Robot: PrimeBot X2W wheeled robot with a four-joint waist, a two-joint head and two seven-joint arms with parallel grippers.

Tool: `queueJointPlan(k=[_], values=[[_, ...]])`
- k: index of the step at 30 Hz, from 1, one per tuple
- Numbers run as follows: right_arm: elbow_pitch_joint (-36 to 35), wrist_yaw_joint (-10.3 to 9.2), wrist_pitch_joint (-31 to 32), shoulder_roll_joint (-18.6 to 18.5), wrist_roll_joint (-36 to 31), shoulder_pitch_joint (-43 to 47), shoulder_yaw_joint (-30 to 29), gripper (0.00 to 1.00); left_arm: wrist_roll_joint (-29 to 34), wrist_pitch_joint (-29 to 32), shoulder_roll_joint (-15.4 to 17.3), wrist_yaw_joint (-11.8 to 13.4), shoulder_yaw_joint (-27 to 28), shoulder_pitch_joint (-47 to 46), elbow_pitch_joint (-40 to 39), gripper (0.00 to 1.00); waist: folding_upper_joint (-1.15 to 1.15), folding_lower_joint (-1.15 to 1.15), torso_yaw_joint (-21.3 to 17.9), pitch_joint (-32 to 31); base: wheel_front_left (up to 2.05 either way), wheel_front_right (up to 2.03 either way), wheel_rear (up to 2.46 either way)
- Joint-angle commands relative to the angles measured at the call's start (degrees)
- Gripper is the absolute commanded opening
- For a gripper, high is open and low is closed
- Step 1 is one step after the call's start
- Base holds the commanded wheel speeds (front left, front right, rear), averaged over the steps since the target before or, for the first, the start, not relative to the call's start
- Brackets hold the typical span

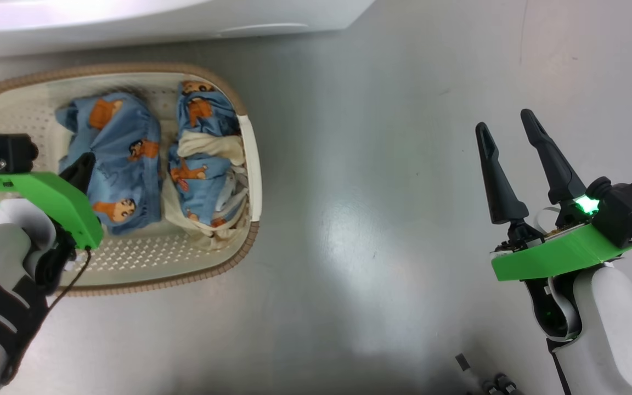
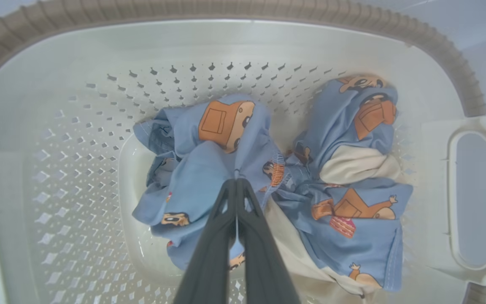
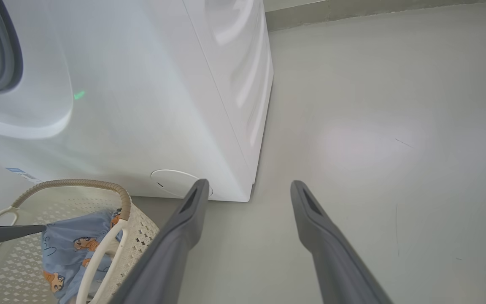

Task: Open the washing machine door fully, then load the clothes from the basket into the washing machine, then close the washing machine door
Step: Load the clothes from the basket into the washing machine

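Note:
The cream basket (image 1: 102,69) with a brown rim sits on the floor in front of the white washing machine (image 1: 129,22). In it lie the clothes: a blue bear-print bundle (image 1: 124,159) and a second one with cream cloth (image 1: 201,170). My left gripper (image 2: 236,181) reaches down into the basket (image 2: 99,50) and is shut on a fold of the left bundle (image 2: 192,169); the other bundle (image 2: 352,202) lies beside it. My right gripper (image 1: 505,122) stands open above bare floor, holding nothing. The washing machine door is out of view.
In the right wrist view the washing machine (image 3: 141,105) fills the left side, with its grey seal (image 3: 6,55) at the top left. The basket (image 3: 70,182) stands at its foot. Grey floor (image 3: 373,126) stretches to the right.

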Motion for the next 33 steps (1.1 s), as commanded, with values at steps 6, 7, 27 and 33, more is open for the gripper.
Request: queueJointPlan(k=[6,7,27,33], values=[[0.1,0.16,-0.7,-0.3,-0.1,2.0,0.7,1.00,-2.9,-2.3,1.3,-0.1,3.2,3.3,-0.7,0.00,0.00,0.00,2.2,-4.2,0.00,0.00,0.00],[0.3,0.16,-0.7,-0.3,0.0,2.1,0.6,1.00,-3.1,-2.5,1.1,-0.1,3.7,3.7,-1.0,0.00,0.00,0.00,2.5,-5.0,0.00,0.00,0.00],[4.0,0.16,-0.7,-1.6,2.7,7.8,-0.8,1.00,15.5,-2.7,0.1,-0.1,31.0,17.7,-12.2,0.00,0.00,0.00,5.2,-21.2,0.00,0.00,0.00],[4.8,0.16,-0.7,-2.3,3.7,10.7,-1.5,1.00,22.8,-2.7,-0.5,-0.1,39.2,23.1,-16.7,0.00,0.00,0.00,5.5,-26.1,0.00,0.00,0.00]])
